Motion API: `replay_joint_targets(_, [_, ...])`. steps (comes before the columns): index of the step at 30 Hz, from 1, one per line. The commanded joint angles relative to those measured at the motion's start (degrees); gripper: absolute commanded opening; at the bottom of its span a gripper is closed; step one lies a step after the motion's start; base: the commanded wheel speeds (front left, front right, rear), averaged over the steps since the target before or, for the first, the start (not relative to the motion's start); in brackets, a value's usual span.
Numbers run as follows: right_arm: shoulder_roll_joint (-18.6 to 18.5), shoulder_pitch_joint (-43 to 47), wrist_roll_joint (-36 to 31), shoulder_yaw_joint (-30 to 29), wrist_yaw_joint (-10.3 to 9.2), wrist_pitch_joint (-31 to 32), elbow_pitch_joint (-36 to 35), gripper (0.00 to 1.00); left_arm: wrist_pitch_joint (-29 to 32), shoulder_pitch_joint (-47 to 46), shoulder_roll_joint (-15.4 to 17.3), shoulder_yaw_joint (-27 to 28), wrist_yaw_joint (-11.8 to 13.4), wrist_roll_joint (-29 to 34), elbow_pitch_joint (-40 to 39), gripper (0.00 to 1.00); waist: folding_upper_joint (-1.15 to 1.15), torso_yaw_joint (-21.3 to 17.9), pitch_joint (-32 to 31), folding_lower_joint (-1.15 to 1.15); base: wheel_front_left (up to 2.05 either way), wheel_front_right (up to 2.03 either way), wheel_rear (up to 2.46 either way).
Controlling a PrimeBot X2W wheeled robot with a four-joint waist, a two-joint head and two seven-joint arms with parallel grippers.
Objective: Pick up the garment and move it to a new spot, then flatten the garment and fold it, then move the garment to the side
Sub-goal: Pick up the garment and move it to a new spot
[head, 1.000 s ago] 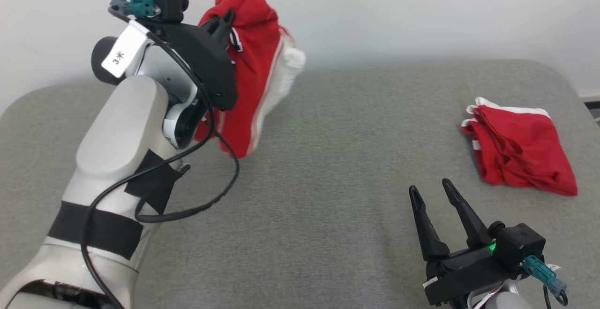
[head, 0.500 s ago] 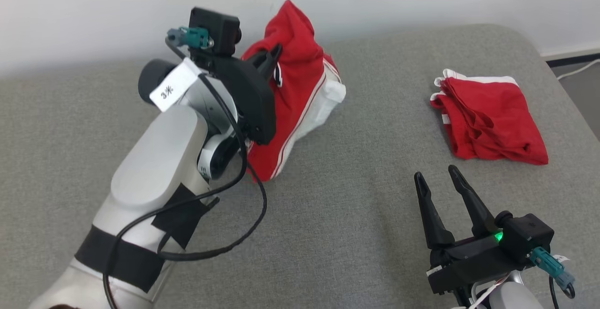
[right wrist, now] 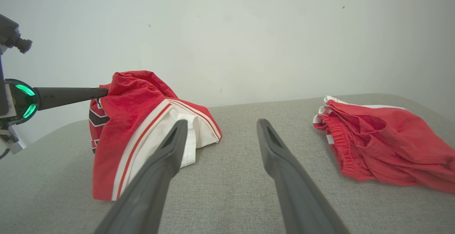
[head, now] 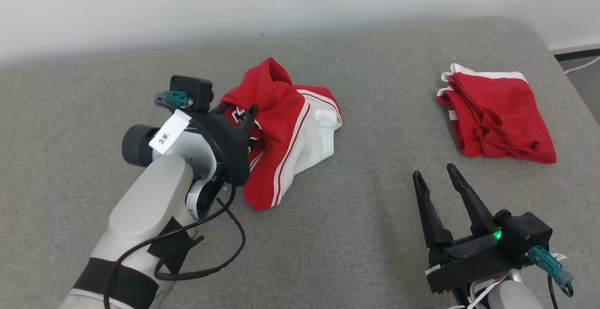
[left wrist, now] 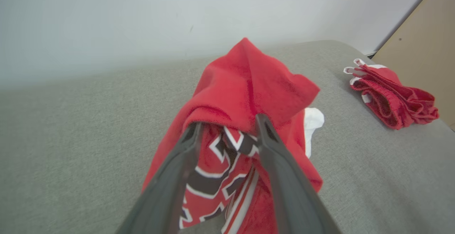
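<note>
The garment (head: 290, 131), red with white panels and stripes, lies in a crumpled heap on the grey padded surface (head: 356, 224), left of centre. My left gripper (head: 248, 114) is at the heap's left side. In the left wrist view its fingers (left wrist: 277, 163) stand apart, and the red cloth (left wrist: 249, 88) drapes over their tips, with a black-and-white print between them. My right gripper (head: 433, 170) is open and empty at the lower right, held well above the surface and pointing between the two red heaps (right wrist: 142, 120).
A second red garment (head: 501, 121) with white trim lies bunched at the right, near the surface's rounded edge. It also appears in the left wrist view (left wrist: 391, 97) and the right wrist view (right wrist: 384, 145). A pale wall runs behind. Floor and a cable (head: 581, 65) are at far right.
My left arm has come down and set the hanging garment on the surface, and its fingers have parted. The head camera has tilted. The right gripper has stayed put.
</note>
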Motion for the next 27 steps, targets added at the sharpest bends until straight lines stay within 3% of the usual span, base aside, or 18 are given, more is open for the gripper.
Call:
replay_joint_targets(1, [-0.2, -0.3, -0.5, -0.1, -0.04, -0.3, 0.2, 1.0, -1.8, 0.7, 0.3, 0.1, -0.1, 0.2, 1.8, 1.0, -0.01, 0.8, -0.6, 0.0, 0.0, 0.0, 0.0])
replay_joint_targets(10, [-0.2, 1.2, -0.2, -0.1, -0.04, -0.3, 0.9, 1.0, -5.2, 1.5, 0.1, 1.4, -0.5, -2.3, 5.3, 1.0, -0.01, 3.0, -3.1, 0.0, 0.0, 0.0, 0.0])
replay_joint_targets(19, [-0.2, 2.6, -0.3, -0.2, -0.04, -0.3, 1.4, 1.0, -5.8, 6.0, -0.4, -0.7, -1.7, -3.6, 1.7, 1.0, -0.01, 5.7, -5.7, 0.0, 0.0, 0.0, 0.0])
replay_joint_targets(27, [-0.2, 2.8, -0.7, -0.2, -0.04, -0.3, 0.9, 1.0, -4.6, 11.4, -0.6, -2.9, -0.5, -5.5, -2.6, 1.0, -0.01, 6.6, -5.6, 0.0, 0.0, 0.0, 0.0])
